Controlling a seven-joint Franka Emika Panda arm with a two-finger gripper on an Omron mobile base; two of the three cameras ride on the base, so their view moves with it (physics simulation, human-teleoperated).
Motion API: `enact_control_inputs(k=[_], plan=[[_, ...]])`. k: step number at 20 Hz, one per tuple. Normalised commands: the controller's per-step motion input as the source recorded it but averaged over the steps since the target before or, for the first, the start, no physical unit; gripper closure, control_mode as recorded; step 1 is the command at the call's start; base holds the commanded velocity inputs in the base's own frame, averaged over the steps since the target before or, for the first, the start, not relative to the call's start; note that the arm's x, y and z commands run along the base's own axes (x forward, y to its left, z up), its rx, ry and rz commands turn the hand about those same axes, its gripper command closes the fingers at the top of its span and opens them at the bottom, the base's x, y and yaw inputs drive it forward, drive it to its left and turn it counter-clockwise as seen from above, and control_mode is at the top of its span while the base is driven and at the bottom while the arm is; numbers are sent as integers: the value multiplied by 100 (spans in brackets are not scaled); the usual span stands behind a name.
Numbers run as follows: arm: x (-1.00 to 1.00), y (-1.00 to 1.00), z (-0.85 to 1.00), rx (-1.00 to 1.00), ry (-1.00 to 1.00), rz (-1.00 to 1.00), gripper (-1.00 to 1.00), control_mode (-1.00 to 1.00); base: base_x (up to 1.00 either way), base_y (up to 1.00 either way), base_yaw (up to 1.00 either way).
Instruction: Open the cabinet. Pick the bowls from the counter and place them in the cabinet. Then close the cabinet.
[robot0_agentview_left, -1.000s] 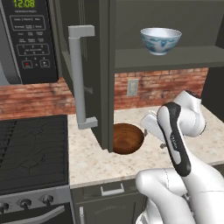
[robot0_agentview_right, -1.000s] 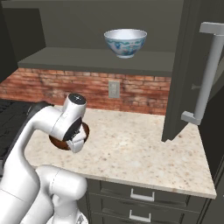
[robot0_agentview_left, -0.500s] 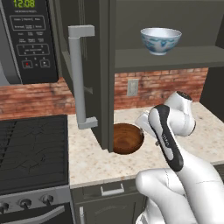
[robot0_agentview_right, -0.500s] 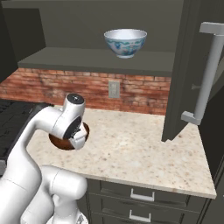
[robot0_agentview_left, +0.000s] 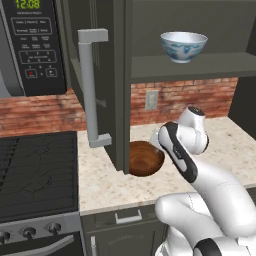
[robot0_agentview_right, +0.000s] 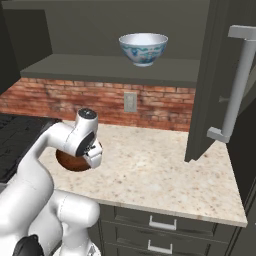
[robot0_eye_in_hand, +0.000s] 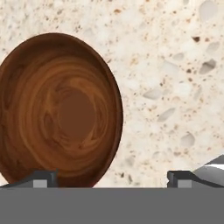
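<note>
The cabinet (robot0_agentview_left: 165, 30) stands open, both doors swung out, and on its shelf sits the white bowl (robot0_agentview_left: 183, 46) with the pale blue pattern, upright and empty, showing toward one o'clock in the left base view. In the right base view that same white bowl (robot0_agentview_right: 143, 48) sits at twelve o'clock on the shelf, with nothing beside it. The left door (robot0_agentview_left: 102, 80) hangs out over the worktop (robot0_agentview_left: 105, 182), its long grey bar handle (robot0_agentview_left: 89, 85) at ten o'clock of the frame.

Down on the worktop, the brown wooden bowl (robot0_agentview_left: 145, 157) rests upright just past the lower edge of that open door, its hollow empty and glossy. From the right base view the wooden bowl (robot0_agentview_right: 70, 161) peeks out at nine o'clock, mostly hidden behind the robot's wrist.

The arm rises from the base, folds at the elbow and bends its wrist down over the wooden bowl. In the hand view the pincer (robot0_eye_in_hand: 111, 178) points straight down at the speckled stone, its two dark tips standing wide apart. The wooden bowl (robot0_eye_in_hand: 59, 109) lies at nine o'clock of that view, the left tip over its near rim, the right tip over bare worktop. Nothing is between the tips; the pincer holds nothing.
</note>
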Motion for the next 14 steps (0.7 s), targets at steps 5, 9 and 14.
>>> enact_control_inputs(k=[5, 9, 14], plan=[[30, 0, -42, -9, 0, 0, -100, -100, 0, 0, 0], [30, 0, -39, -8, 0, 0, -100, -100, 0, 0, 0], [24, 0, -31, -6, 0, 0, -100, -100, 0, 0, 0]])
